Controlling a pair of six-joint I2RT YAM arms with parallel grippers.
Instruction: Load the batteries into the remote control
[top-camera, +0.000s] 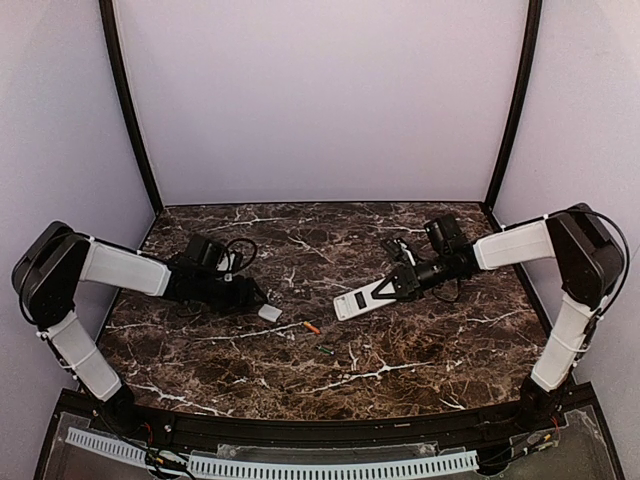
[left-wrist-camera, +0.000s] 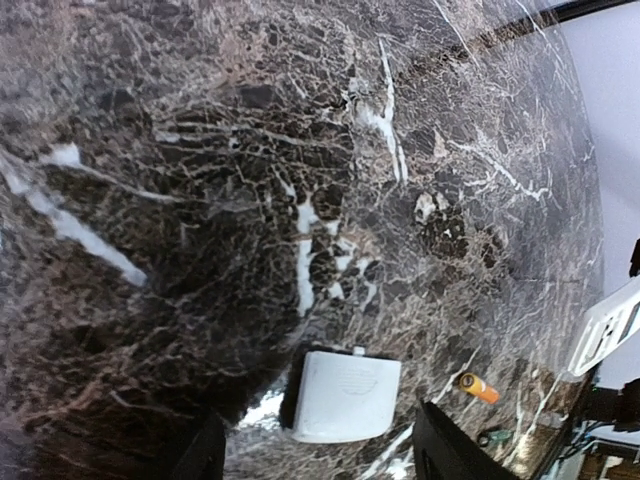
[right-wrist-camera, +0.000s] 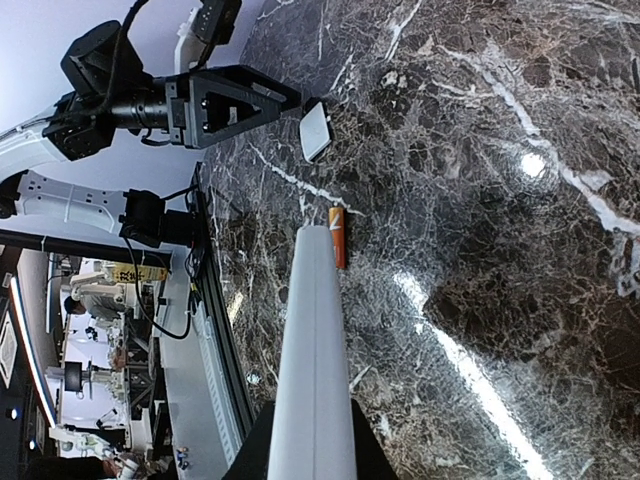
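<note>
While the remote control (top-camera: 362, 298) is gripped at one end by the closed right fingers (top-camera: 402, 283) near the middle of the surface (top-camera: 420, 350), two batteries (top-camera: 312, 327) lie just nearward, and the left fingers (left-wrist-camera: 203, 452) stand open either side of a white cover (left-wrist-camera: 345, 395).

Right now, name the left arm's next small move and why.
Probably shift the left gripper from the battery cover to the orange battery: its jaws stand open, the cover lies free, the right gripper holds the remote control, and the greenish battery lies loose too.
</note>
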